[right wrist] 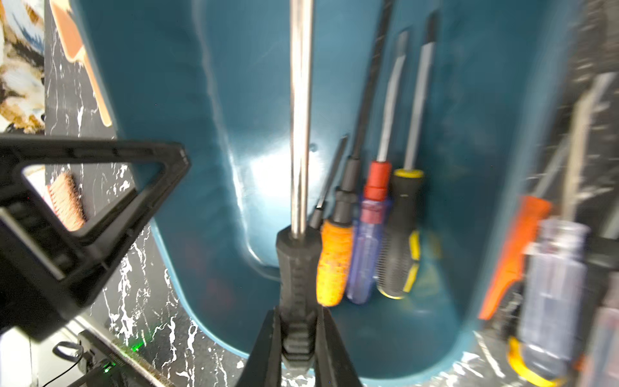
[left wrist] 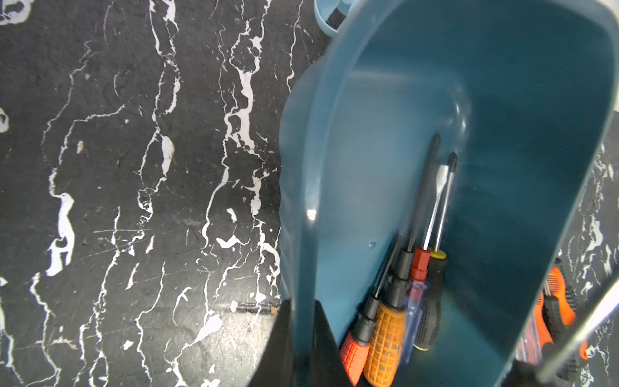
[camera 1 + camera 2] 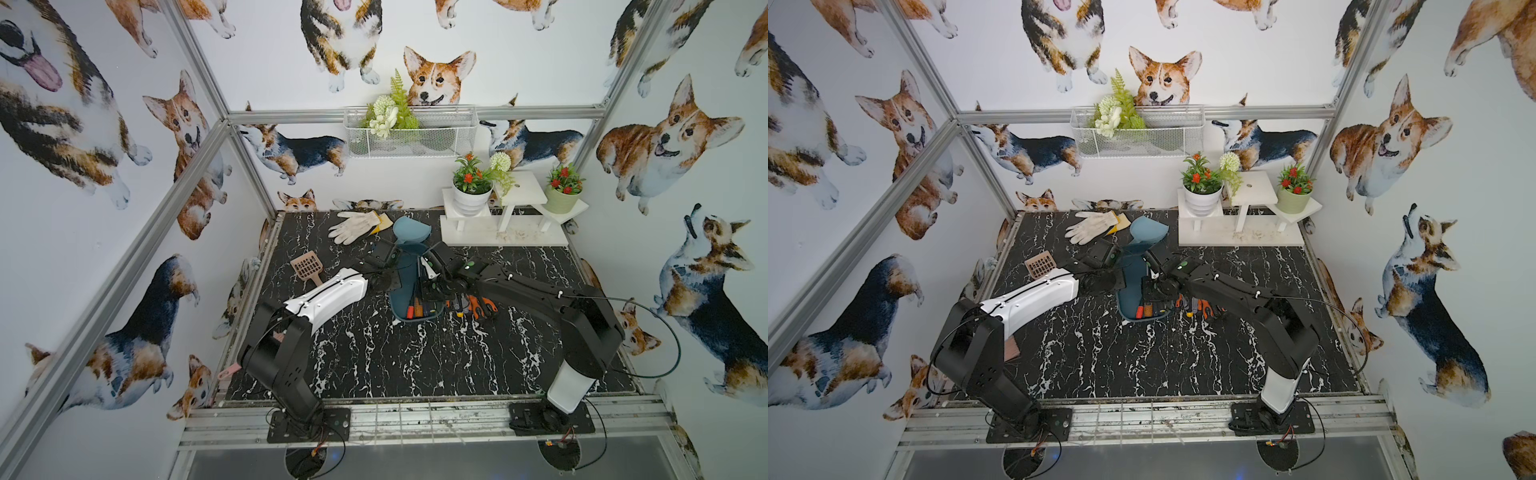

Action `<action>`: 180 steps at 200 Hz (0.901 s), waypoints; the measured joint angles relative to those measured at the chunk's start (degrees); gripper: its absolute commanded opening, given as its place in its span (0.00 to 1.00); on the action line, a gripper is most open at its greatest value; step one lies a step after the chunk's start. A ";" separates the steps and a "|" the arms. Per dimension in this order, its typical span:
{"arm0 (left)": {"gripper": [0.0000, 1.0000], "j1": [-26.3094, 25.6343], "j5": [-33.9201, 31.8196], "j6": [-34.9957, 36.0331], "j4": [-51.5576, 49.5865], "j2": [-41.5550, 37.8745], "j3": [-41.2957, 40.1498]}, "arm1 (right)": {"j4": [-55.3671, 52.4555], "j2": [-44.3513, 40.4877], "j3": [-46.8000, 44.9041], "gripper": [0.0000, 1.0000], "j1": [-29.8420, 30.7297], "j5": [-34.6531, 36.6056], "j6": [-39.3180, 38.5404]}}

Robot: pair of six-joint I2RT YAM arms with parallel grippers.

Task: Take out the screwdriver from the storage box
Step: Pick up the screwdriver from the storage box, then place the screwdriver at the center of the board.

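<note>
Scoop: a brown slotted scoop (image 3: 307, 266) lies on the black marbled surface (image 2: 134, 201), on the outer side of the left gripper and apart from it.
Left gripper: the left gripper (image 2: 301, 311) is pressed together on a long wall of the storage box (image 2: 385, 150), with one finger outside the wall and one inside.
Storage box: the dark teal tub sits on the surface between the two grippers.
Box contents: four tools lie side by side just past the inner finger, shafts parallel. They are a small red-handled screwdriver (image 2: 355, 348), an orange-handled screwdriver (image 2: 385, 341), a clear blue screwdriver (image 1: 366, 248) with a red collar, and a black-and-yellow screwdriver (image 2: 432, 301).
Right gripper: the right gripper (image 1: 296, 321) is pinching the black ribbed handle of the screwdriver (image 1: 296, 268).
Screwdriver position: its bright steel shaft runs straight out from the gripper, over the box floor and above the box's rim. It does not touch the floor.
Loose tools: an orange-and-black tool (image 1: 512, 254) and a clear-handled screwdriver (image 1: 552, 284), both blurred, lie on the surface outside the box wall, on the right gripper's outer side.
</note>
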 measured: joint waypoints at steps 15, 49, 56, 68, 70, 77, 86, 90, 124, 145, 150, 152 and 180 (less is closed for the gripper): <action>0.00 0.00 -0.07 0.00 0.00 0.00 0.00 | -0.55 -1.75 -0.92 0.00 -1.46 0.35 -0.57; 0.00 0.00 -0.15 0.00 -0.28 -0.15 0.00 | -2.16 -5.53 -3.48 0.00 -4.83 2.14 -3.15; 0.00 0.00 -0.15 0.00 -0.35 -0.15 0.00 | -2.64 -6.23 -3.89 0.00 -5.29 3.28 -3.65; 0.00 0.00 -0.15 0.02 -0.35 -0.15 0.02 | -3.67 -7.15 -4.48 0.00 -5.57 4.92 -4.94; 0.00 0.00 -0.15 0.02 -0.35 -0.15 0.02 | -3.89 -7.26 -4.55 0.00 -5.66 4.94 -5.09; 0.00 0.00 -0.15 0.02 -0.39 -0.15 0.09 | -4.57 -7.56 -4.79 0.00 -5.73 5.53 -5.77; 0.00 0.00 -0.13 0.02 -0.44 -0.15 0.20 | -5.35 -7.87 -5.09 0.00 -6.03 6.51 -6.58; 0.00 0.00 -0.15 0.04 -0.44 -0.15 0.24 | -5.64 -7.98 -5.22 0.00 -6.21 6.86 -6.84; 0.00 0.00 -0.15 0.09 -0.79 -0.17 0.39 | -8.02 -8.37 -7.32 0.00 -8.83 10.47 -9.22; 0.00 0.00 -0.20 0.13 -0.85 -0.44 0.39 | -8.96 -8.72 -8.94 0.00 -10.54 10.93 -9.79; 0.00 0.02 -0.28 0.24 -0.90 -0.55 0.39 | -9.22 -8.81 -9.22 0.00 -11.02 10.93 -10.03; 0.00 0.02 -0.33 0.24 -0.90 -0.55 0.39 | -9.27 -8.81 -9.35 0.00 -11.21 10.95 -10.12; 0.00 0.00 -0.57 0.24 -0.96 -0.72 0.39 | -9.60 -8.76 -10.29 0.00 -13.31 11.67 -11.02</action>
